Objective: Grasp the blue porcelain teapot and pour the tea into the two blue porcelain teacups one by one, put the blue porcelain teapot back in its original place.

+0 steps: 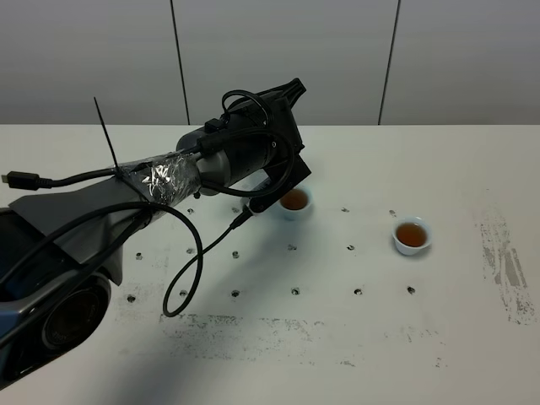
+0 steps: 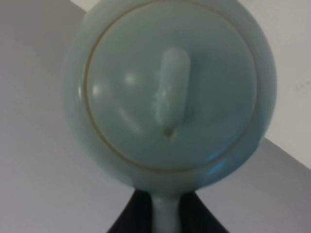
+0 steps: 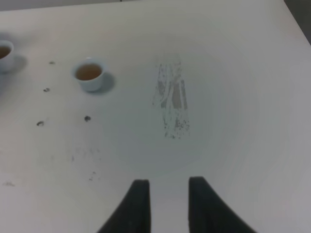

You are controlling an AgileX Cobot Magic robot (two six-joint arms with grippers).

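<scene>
The blue porcelain teapot (image 2: 170,92) fills the left wrist view with its lid and knob turned toward the camera. My left gripper (image 2: 167,206) is shut on its handle (image 2: 165,218). From the high camera the pot is hidden behind the left arm, whose gripper (image 1: 277,184) hangs just left of one teacup (image 1: 294,201). The other teacup (image 1: 412,235) stands further right. Both hold brown tea. In the right wrist view the nearer cup (image 3: 89,75) is whole and the other cup (image 3: 4,52) is cut by the edge. My right gripper (image 3: 167,183) hovers mostly shut and empty over bare table.
The white table (image 1: 472,169) has rows of small screw holes and dark scuff marks (image 1: 506,266) near the right side. A black cable loop (image 1: 181,278) hangs from the left arm over the table. Grey wall panels stand behind.
</scene>
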